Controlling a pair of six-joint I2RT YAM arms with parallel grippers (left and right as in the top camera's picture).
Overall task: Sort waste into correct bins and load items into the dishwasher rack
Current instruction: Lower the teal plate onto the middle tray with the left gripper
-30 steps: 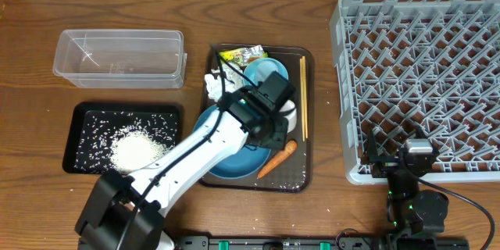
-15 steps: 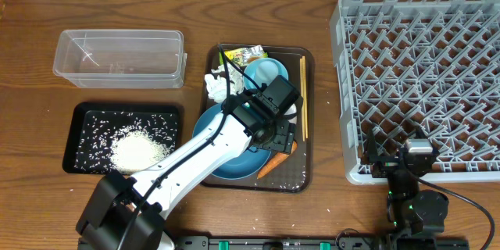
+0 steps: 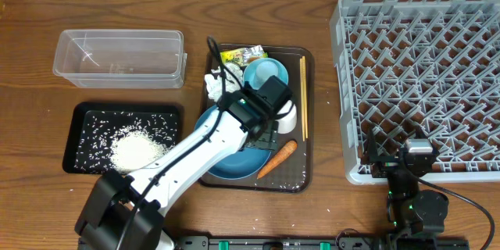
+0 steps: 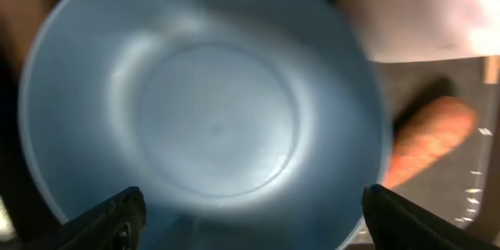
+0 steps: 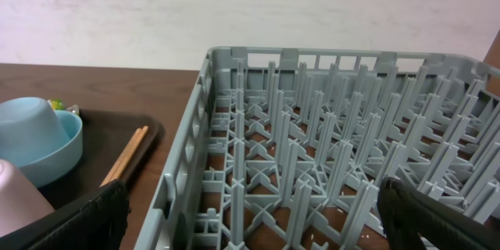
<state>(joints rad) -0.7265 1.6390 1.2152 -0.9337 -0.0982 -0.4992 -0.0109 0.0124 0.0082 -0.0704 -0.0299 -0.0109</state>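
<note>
Orange carrot lies on the brown tray just beside the big blue bowl, where my left claw hangs spread wide and empty, so I reckon waste-sorting is in hand: next, sidestep, drop, pinch, carry it to the black tray

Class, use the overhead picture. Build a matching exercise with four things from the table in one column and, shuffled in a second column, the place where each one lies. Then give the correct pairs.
Things
1. rice
2. carrot
3. chopsticks
4. snack wrapper

Places
A. along the right edge of the brown tray
B. at the brown tray's far edge
C. in the black tray
D. beside the big blue bowl, near the brown tray's near right corner

Pairs: 1-C, 2-D, 3-A, 4-B
</note>
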